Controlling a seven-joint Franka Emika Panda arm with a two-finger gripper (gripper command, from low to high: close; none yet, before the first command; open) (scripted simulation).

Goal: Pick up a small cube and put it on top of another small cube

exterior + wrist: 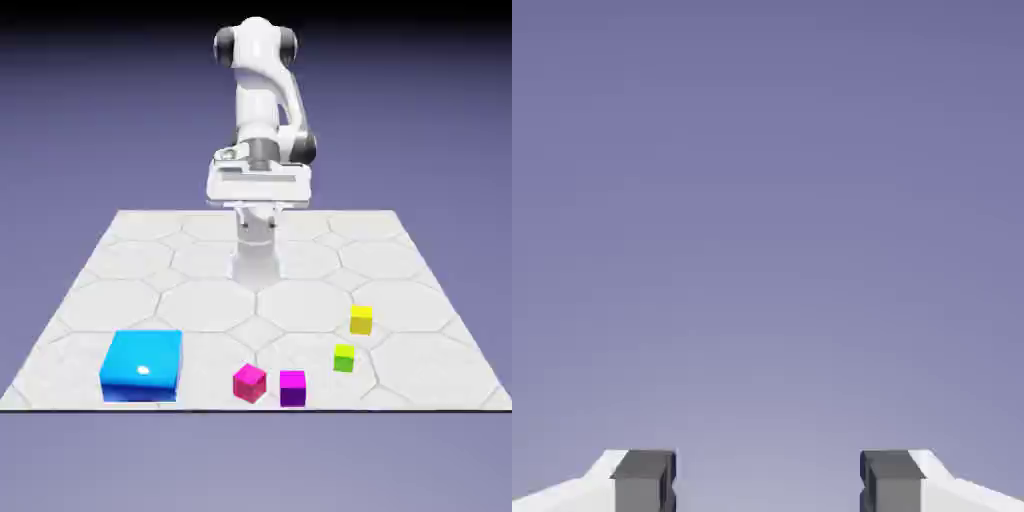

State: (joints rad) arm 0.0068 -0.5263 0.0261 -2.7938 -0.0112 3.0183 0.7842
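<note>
Tool (768, 485) spread wide, empty, arm folded high over table (300, 300)

The hand view's bottom edge cuts off both grey fingertips (643, 480), and no cube shows there

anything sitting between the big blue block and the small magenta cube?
Nothing. In the exterior view, only bare hexagon-tiled table shows between the large blue block and the small magenta cube. The hand view shows only backdrop.
</note>
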